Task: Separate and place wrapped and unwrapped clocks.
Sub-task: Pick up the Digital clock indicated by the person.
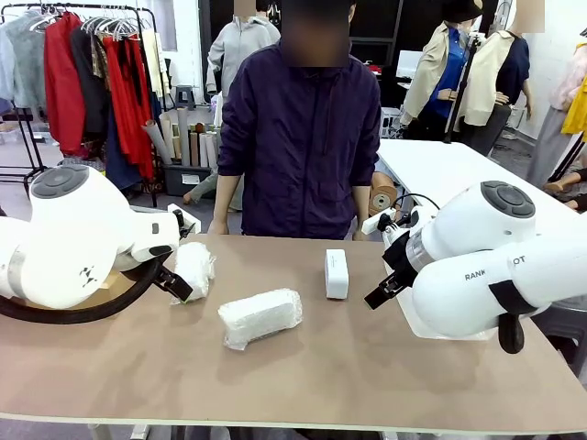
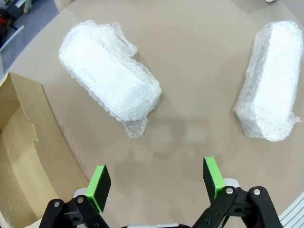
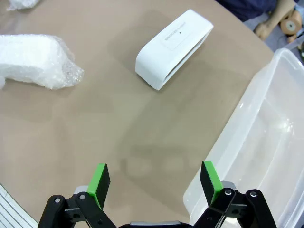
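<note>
Two bubble-wrapped white clocks lie on the brown table: one [image 1: 194, 268] [image 2: 107, 76] at the left beside my left arm, the other [image 1: 260, 317] [image 2: 270, 83] [image 3: 35, 59] in the middle. A bare white rectangular clock [image 1: 337, 273] [image 3: 173, 47] stands right of centre. My left gripper [image 2: 156, 183] hovers open above bare table just short of the left wrapped clock, holding nothing. Above the table, my right gripper [image 3: 156, 184] is open too and holds nothing; the bare clock lies ahead of it and a tub's edge lies under its right finger.
A brown cardboard box [image 2: 21, 156] sits at the table's left edge by the left arm. A clear plastic tub [image 3: 263, 142] lies on the right side under the right arm. A person in a dark jacket [image 1: 303, 128] stands at the far side, hands down.
</note>
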